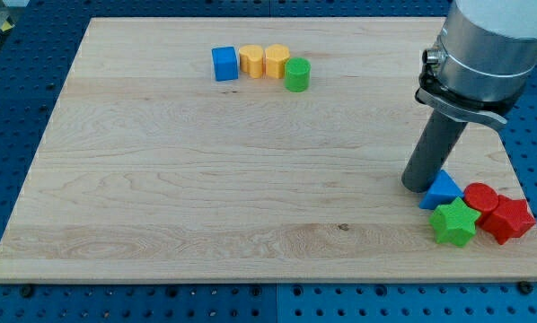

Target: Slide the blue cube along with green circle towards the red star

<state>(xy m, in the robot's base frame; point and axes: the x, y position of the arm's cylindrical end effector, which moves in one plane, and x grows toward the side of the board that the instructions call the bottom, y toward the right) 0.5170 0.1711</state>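
The blue cube [224, 64] sits near the view's top, left of centre. The green circle [296, 74] is to its right, with two yellow blocks between them. The red star [508, 219] lies at the view's bottom right, near the board's edge. My tip [419, 186] rests on the board far from the cube and circle, just left of a blue triangle [441, 190] and close to the red star's cluster.
A yellow heart [250, 61] and a yellow hexagon-like block [276, 61] stand between cube and circle. A green star [454, 223] and a red cylinder [480, 197] crowd the red star. The wooden board [206, 179] lies on a blue perforated table.
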